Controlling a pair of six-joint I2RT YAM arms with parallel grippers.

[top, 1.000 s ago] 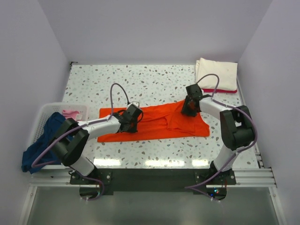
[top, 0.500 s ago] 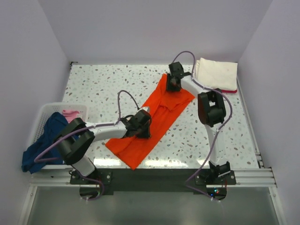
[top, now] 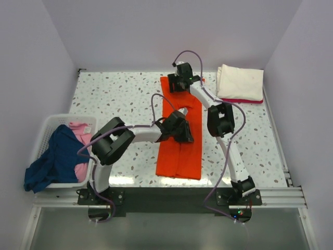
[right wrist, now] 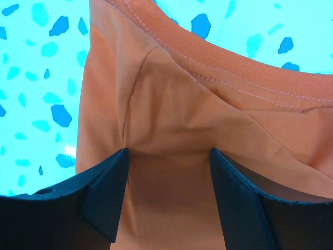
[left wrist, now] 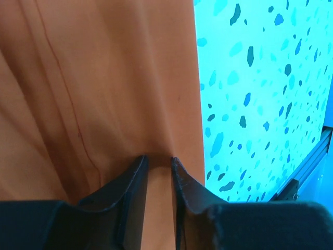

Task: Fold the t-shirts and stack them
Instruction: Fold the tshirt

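Note:
The bright orange t-shirt [top: 179, 161] lies folded into a long strip, running from the far middle of the table towards the near edge. My left gripper [top: 182, 133] is at the strip's middle. In the left wrist view [left wrist: 158, 159] its jaws stand a narrow gap apart with orange cloth [left wrist: 104, 78] loose beneath them, near the shirt's right edge. My right gripper [top: 179, 83] is at the far, collar end. In the right wrist view [right wrist: 167, 151] its jaws stand wide apart, tips pressing on the orange cloth [right wrist: 208, 104] just below the collar.
A folded cream-white t-shirt [top: 240, 82] lies on a red one [top: 237, 100] at the far right. A white slatted basket [top: 52, 122] at the left holds a navy blue shirt [top: 52, 159] and a pink one [top: 80, 127]. The table [top: 119, 94] is speckled.
Both grippers swung the orange shirt from lying across the table to lying lengthwise. The right gripper went to the far middle, and the left moved right to the centre.

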